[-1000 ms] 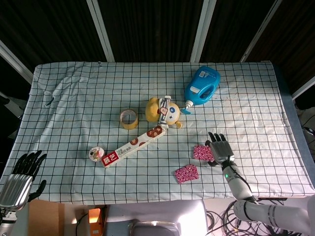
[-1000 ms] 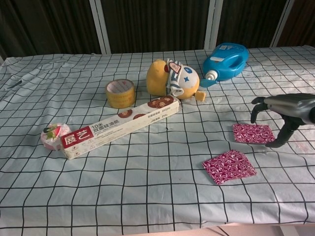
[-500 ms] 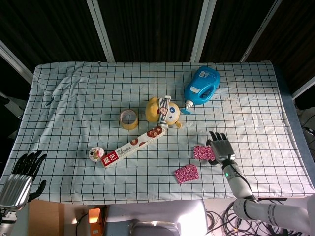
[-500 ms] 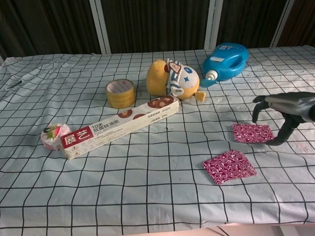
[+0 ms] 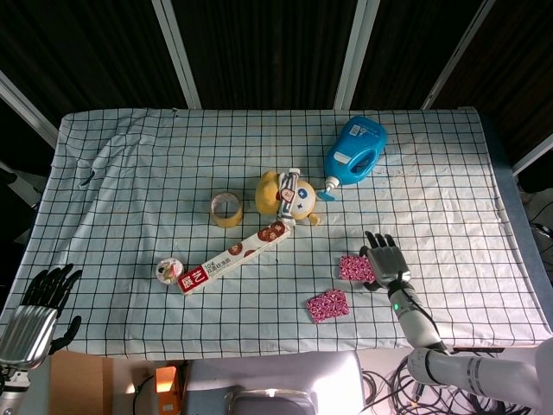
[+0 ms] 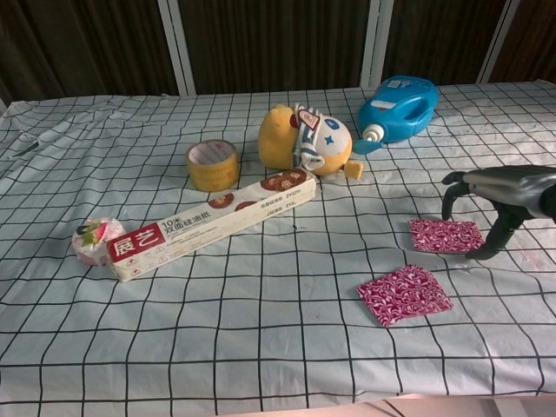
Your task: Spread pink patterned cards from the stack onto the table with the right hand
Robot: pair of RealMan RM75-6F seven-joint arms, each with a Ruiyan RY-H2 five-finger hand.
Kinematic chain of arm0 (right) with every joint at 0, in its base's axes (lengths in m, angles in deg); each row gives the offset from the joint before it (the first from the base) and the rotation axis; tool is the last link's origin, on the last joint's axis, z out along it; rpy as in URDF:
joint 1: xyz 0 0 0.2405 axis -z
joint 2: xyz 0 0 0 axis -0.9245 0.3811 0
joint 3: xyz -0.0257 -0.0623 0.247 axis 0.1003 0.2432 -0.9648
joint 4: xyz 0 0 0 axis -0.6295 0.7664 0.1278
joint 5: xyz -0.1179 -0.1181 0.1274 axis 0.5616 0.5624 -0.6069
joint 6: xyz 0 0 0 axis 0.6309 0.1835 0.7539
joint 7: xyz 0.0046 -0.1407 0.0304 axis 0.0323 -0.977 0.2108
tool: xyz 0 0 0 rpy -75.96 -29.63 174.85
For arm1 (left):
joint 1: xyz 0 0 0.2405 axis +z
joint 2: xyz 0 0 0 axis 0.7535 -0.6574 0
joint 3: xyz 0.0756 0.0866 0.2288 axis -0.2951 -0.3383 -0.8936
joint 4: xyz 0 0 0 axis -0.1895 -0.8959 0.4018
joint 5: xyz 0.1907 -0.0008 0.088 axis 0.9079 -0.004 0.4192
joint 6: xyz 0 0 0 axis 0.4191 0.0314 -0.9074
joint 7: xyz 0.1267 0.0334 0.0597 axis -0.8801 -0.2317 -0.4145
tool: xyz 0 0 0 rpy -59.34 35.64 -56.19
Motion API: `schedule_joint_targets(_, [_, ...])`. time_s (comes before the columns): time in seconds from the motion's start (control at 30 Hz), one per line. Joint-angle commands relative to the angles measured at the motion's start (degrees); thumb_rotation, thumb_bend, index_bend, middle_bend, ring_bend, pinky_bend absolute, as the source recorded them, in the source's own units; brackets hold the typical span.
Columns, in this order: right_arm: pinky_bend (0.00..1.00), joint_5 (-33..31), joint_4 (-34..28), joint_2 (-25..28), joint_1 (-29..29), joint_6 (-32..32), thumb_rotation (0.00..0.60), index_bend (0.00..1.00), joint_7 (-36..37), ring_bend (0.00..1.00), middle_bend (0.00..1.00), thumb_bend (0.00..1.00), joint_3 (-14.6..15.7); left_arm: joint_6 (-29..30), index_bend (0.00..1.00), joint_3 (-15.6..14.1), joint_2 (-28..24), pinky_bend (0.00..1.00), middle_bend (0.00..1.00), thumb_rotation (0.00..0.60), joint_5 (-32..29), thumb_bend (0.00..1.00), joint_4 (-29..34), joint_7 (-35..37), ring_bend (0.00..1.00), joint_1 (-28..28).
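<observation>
Right robot hand [image 6: 499, 201] still beside the flat-lying stack [image 6: 446, 234].

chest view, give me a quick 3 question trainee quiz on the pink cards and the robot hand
1. True or false: the right robot hand holds a pink patterned card lifted off the table.
2. Which pink card lies nearer the robot? A. the loose pink card B. the pink card stack
3. Fill in: the blue detergent bottle lies on its ____.

Key:
1. False. Both lie flat on the checked tablecloth; the robot hand is arched over the stack's right edge, fingers pointing down.
2. A
3. side
</observation>
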Motion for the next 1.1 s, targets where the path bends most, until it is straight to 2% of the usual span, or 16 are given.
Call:
schedule_joint_targets(0.03, [0.0, 0.1, 0.1, -0.1, 0.0, 0.0, 0.6, 0.35, 0.1, 0.0, 0.0, 0.14, 0.0, 0.0, 0.0, 0.0, 0.0, 0.01, 0.01, 0.6, 0.0, 0.42, 0.0, 0.0, 0.0, 0.0])
schedule_joint_targets(0.47, [0.0, 0.2, 0.5, -0.4, 0.1, -0.3, 0.6, 0.44, 0.5, 0.0, 0.0, 0.14, 0.0, 0.0, 0.0, -0.1, 0.0, 0.01, 0.01, 0.6, 0.2, 0.42, 0.0, 0.1, 0.0, 0.0])
schedule_joint_targets(0.73, [0.0, 0.9, 0.0, -0.3, 0.5, -1.1, 0.6, 0.54, 1.4, 0.0, 0.0, 0.14, -0.3, 0.1, 0.0, 0.0, 0.0, 0.01, 0.01, 0.6, 0.2, 0.42, -0.1, 0.1, 0.0, 0.0])
schedule_joint_targets(0.9, [0.0, 1.6, -0.6, 0.1, 0.7, -1.4, 0.6, 0.57, 1.9, 0.0, 0.0, 0.14, -0.4, 0.1, 0.0, 0.0, 0.0, 0.01, 0.01, 0.6, 0.2, 0.42, -0.1, 0.1, 0.0, 0.0])
schedule_joint_targets(1.0, [0.0, 5.1, -3.5, 1.8, 1.8, -2.6, 0.6, 0.58, 3.5, 0.0, 0.0, 0.15, 0.0, 0.2, 0.0, 0.0, 0.0, 0.01, 0.01, 0.6, 0.1, 0.42, -0.1, 0.1, 0.0, 0.1])
schedule_joint_targets(1.1, [0.0, 12.3, -8.4, 5.2, 4.2, -5.2, 0.6, 0.58, 6.2, 0.0, 0.0, 0.15, 2.0, 0.2, 0.0, 0.0, 0.0, 0.01, 0.01, 0.6, 0.1, 0.42, -0.1, 0.0, 0.0, 0.1])
